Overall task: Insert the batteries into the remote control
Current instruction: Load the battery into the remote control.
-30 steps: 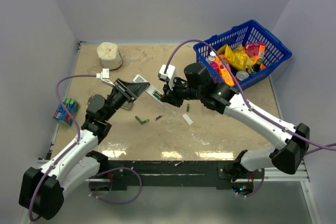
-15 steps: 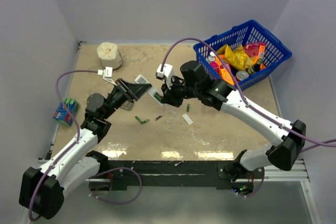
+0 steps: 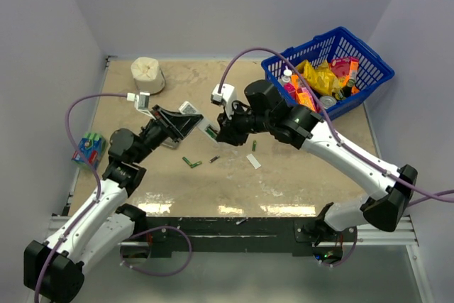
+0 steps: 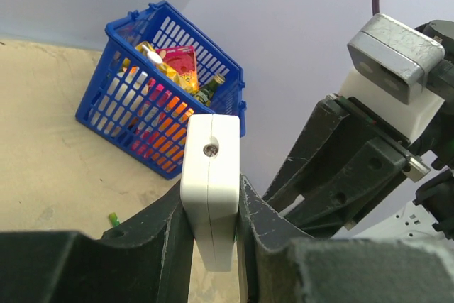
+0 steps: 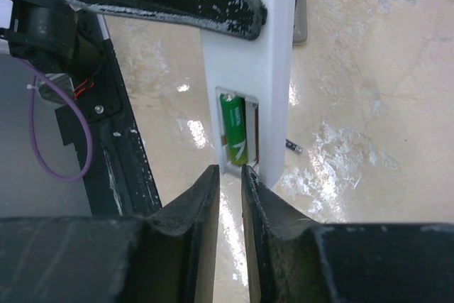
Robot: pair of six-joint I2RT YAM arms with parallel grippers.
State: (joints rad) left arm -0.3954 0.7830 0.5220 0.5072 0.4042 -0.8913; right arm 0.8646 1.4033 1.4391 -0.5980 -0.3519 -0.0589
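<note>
Left fingers (image 4: 159,228): pinching the remote control (image 4: 211,175) by its broad faces, one end face turned to the wrist camera. A screw head shows on that face; no lettering.

Right fingers (image 5: 195,218): a narrow slit apart, nothing seen between them, tips at the lower lip of the battery bay (image 5: 253,140) in the remote's back. The bay is uncovered, with one green cell (image 5: 233,129) lying lengthwise in it. There is a white mark on its wrap, not readable. The sliver of bay beside the cell is too thin to make out.

The remote is held clear of the worktop (image 3: 305,175), over its middle and a little toward the left edge.

On the worktop beneath:
- two green loose cells (image 3: 190,162)
- dark loose cell (image 3: 214,159)
- third green cell (image 3: 254,147), with a small white flat piece (image 3: 253,161) just beside it

Wrapped pack (image 3: 89,148) at the left edge: green cells, blue-red label, print too small to read.

Blue basket (image 3: 330,69) at the far right corner: yellow, orange and pink packets, no wording legible.

White roll (image 3: 147,74) at the far left corner.
</note>
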